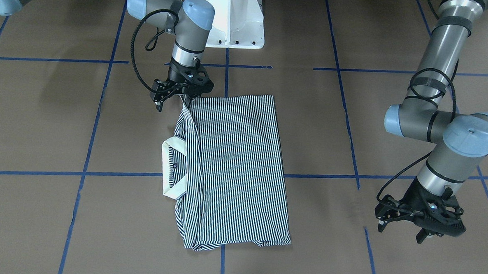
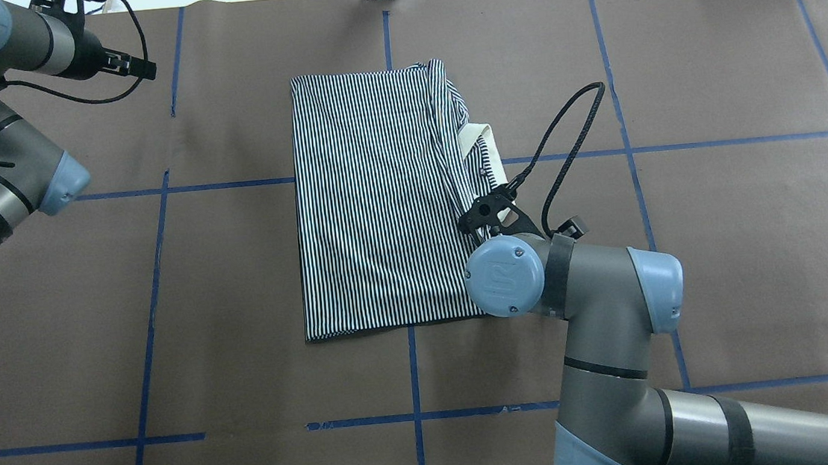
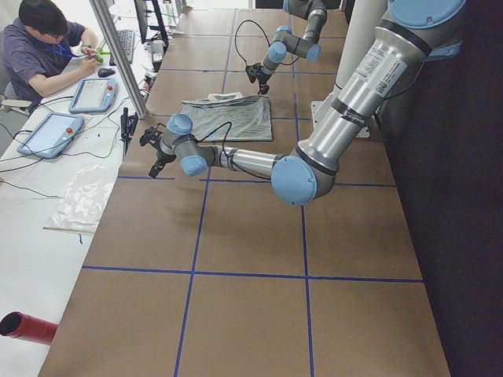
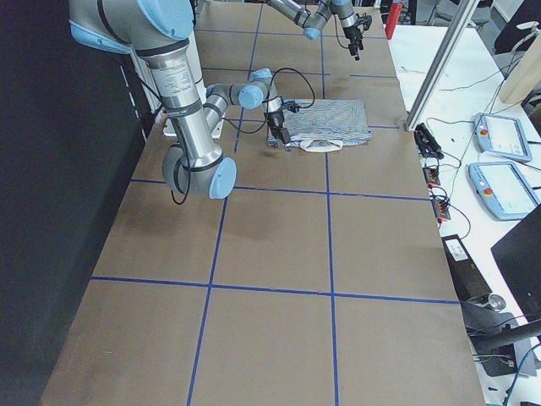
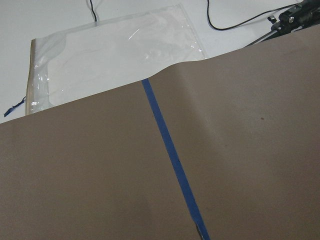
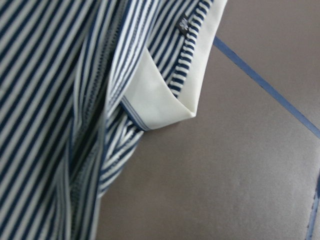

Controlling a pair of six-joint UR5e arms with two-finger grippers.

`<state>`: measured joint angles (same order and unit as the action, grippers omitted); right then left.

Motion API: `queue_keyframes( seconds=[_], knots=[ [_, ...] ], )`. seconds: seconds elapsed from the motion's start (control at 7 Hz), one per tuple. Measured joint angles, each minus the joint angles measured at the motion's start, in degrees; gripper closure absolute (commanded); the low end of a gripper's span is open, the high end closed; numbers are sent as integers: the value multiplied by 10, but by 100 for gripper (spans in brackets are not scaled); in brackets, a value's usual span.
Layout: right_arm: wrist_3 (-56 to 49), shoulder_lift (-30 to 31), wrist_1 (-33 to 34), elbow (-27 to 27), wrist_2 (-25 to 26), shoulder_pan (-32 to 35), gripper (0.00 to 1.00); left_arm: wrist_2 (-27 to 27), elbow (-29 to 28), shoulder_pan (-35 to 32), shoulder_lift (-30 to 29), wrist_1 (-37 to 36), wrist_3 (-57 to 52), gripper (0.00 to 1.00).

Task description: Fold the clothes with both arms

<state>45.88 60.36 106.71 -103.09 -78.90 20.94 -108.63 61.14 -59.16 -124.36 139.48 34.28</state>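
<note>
- On the brown table (image 1: 38, 227), pinch the limp, light navy-and-white striped polo shirt (image 1: 234, 161) by its corners.
- Left black two-finger gripper (image 1: 402, 231): fingers apart; right gripper (image 1: 172, 102): fingers apart too.

Brown paper (image 2: 241, 315) covers the bench, marked into squares by blue tape (image 2: 412, 367). Along the far edge runs a white side table (image 3: 23, 236), where a person (image 3: 43, 43) sits. A pendant (image 3: 93, 94) lies just beside the person, with a second pendant (image 3: 49, 133) near it. A clear plastic bag (image 5: 115, 55) touches the paper's edge. A red tube (image 3: 27, 327) lies well apart from these. A metal post (image 3: 118, 55) stands between bench and side table.
</note>
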Motion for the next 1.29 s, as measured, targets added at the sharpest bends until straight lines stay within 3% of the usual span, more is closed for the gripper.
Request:
queue_keyframes(
  seconds=[0.43,0.86,1.29],
  knots=[
    [11,-11,-4,-30,-9,9,0,0,2,0,0,0,0,0],
    [51,-73,-89,52,-11,10,0,0,7,1,2,-1,0,0],
    [49,-82,-104,87,-22,10,0,0,8,3,4,0,0,0]
  ],
)
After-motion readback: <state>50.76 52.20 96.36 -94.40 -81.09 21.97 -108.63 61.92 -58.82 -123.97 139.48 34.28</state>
